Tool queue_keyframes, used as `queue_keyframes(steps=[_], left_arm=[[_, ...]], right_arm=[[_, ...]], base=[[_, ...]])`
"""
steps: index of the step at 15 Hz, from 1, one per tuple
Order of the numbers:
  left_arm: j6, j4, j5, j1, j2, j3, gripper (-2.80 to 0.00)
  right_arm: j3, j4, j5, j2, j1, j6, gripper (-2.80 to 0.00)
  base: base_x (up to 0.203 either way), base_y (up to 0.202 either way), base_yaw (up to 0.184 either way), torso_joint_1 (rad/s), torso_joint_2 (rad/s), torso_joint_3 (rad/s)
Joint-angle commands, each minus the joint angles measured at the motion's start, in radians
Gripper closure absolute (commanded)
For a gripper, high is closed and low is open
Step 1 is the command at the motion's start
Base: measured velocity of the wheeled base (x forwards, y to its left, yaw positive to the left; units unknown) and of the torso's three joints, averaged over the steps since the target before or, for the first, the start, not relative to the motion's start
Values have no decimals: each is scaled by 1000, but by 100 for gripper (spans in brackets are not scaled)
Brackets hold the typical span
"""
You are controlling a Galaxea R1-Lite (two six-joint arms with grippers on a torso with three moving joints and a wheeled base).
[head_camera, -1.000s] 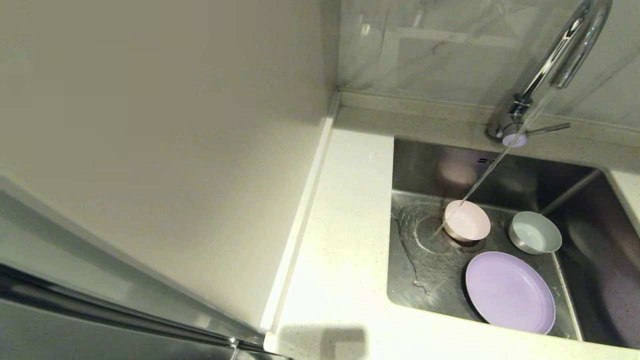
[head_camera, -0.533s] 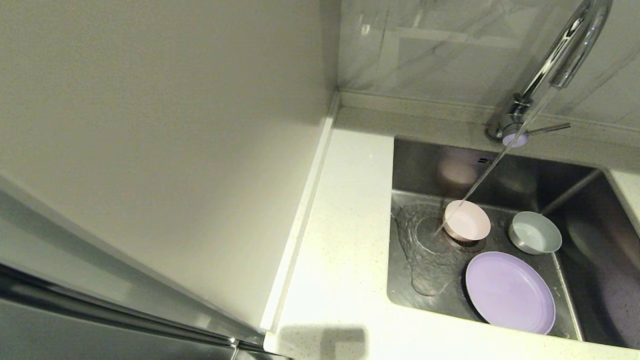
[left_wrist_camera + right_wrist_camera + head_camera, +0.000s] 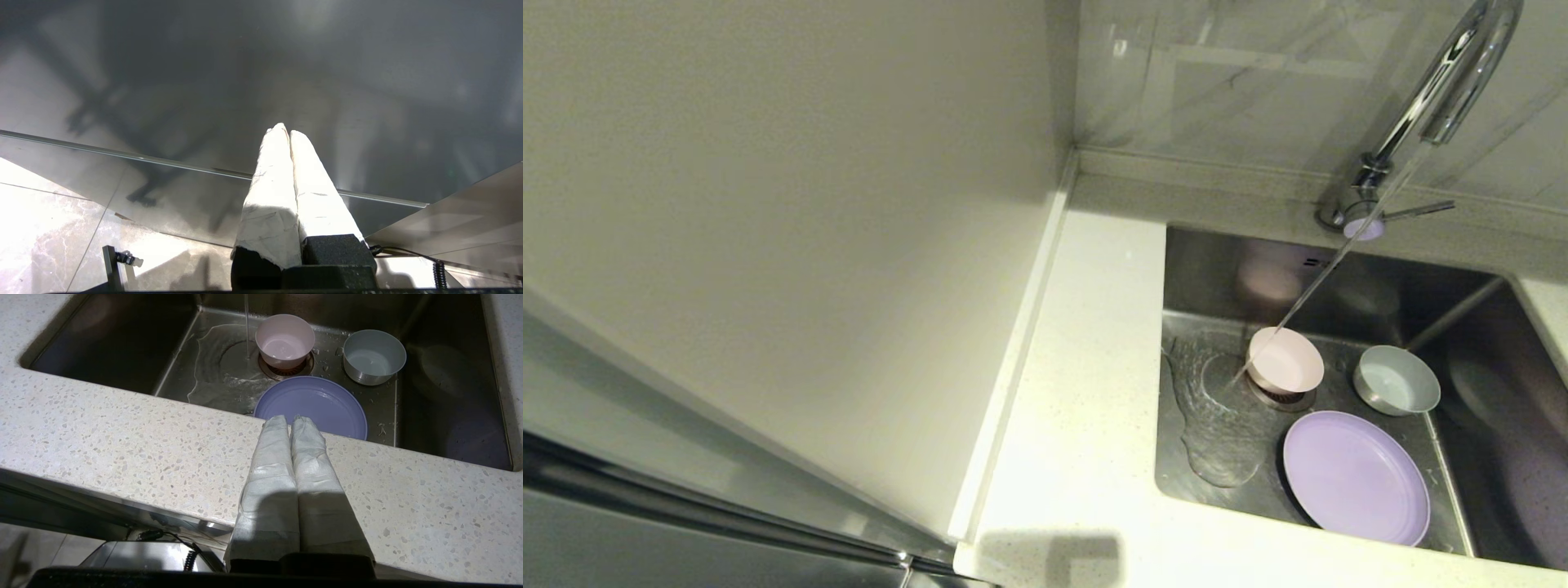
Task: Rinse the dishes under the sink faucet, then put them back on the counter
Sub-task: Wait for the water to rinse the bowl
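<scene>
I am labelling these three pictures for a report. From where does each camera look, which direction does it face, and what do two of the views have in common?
Head view: high on the robot, looking down at the counter corner and the sink; no part of the robot shows.
Left wrist view: behind the shut left gripper, facing a dark glossy panel above a tiled floor, away from the sink.
Right wrist view: behind the shut right gripper, low before the counter edge, facing the sink.
Shared by the head and right wrist views: pink bowl, blue-grey bowl, purple plate, running water.

Three dishes in the running sink

Pink bowl (image 3: 1285,360) sits over the drain at right centre, blue-grey bowl (image 3: 1396,380) beside it, lilac plate (image 3: 1356,477) lower right; faucet (image 3: 1425,102) streams into the sink (image 3: 1462,286); counter (image 3: 1078,425) bare.
</scene>
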Motion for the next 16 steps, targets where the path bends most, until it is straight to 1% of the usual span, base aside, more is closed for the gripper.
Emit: queue_keyframes(steps=[1,16], left_arm=[[0,0,0,-1,0,3,0],[0,0,0,0,0,3,0]], right_arm=[[1,-1,0,4,0,0,0],[2,-1,0,4,0,2,0]], base=[[0,0,0,0,0,0],[0,0,0,0,0,0]])
